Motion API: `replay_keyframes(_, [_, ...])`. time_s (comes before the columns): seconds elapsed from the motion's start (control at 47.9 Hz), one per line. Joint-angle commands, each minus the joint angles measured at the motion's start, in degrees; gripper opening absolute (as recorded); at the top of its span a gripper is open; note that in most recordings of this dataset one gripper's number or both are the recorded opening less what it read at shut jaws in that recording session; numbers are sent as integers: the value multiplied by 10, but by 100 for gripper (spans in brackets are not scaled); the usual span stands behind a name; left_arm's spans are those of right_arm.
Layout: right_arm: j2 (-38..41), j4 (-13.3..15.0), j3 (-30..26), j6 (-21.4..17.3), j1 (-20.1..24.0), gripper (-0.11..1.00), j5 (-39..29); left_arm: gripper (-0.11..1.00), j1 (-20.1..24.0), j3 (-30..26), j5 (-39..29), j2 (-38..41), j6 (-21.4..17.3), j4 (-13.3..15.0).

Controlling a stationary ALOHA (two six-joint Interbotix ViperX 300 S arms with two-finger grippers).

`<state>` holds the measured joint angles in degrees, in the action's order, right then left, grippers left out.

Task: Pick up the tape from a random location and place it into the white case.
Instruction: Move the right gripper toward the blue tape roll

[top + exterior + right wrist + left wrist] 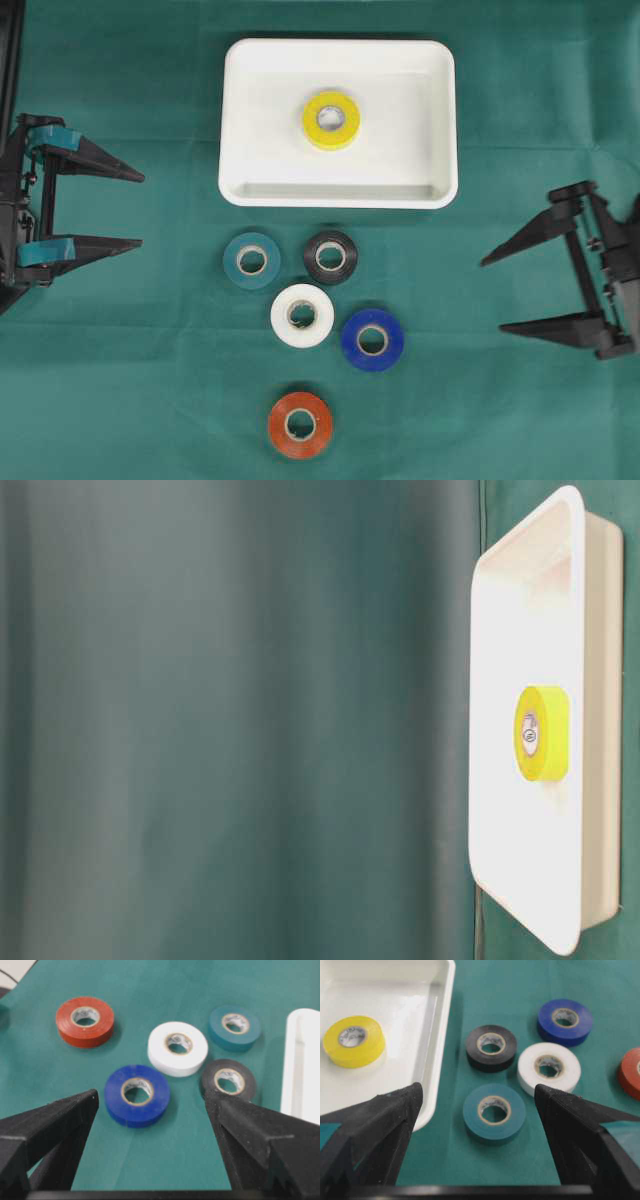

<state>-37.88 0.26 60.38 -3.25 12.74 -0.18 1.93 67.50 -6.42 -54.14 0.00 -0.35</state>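
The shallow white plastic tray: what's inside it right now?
The shallow white rectangular plastic tray holds one yellow roll of tape, lying flat near the middle. The rest of its floor is bare. Whatever lies under the roll or the tray is covered.

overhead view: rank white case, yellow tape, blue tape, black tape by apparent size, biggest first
1. white case, far larger than any roll.
2. blue tape, yellow tape and black tape: too alike to rank. Black looks marginally smaller, but I would not call it; yellow sits raised in the case.
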Motion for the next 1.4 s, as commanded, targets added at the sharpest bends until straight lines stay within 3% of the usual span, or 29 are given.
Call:
replay_keyframes(0.0, [36,0,-36,-1,6,92,16,98,-1,-8,8,3,1,0])
replay_keyframes(0.501, [206,-2,-161,-4,10,92,41,98,-1,-8,25,3,2,0])
replay_keyframes(0.814, [232,-2,-186,-18,10,92,22,98,-16,-8,25,3,2,2])
replay_keyframes(1.064, [236,-1,-214,-54,11,92,-91,98,-16,-8,25,3,0,2])
replay_keyframes(1.378, [279,-1,-279,-64,19,92,-231,98,-16,-8,25,4,0,2])
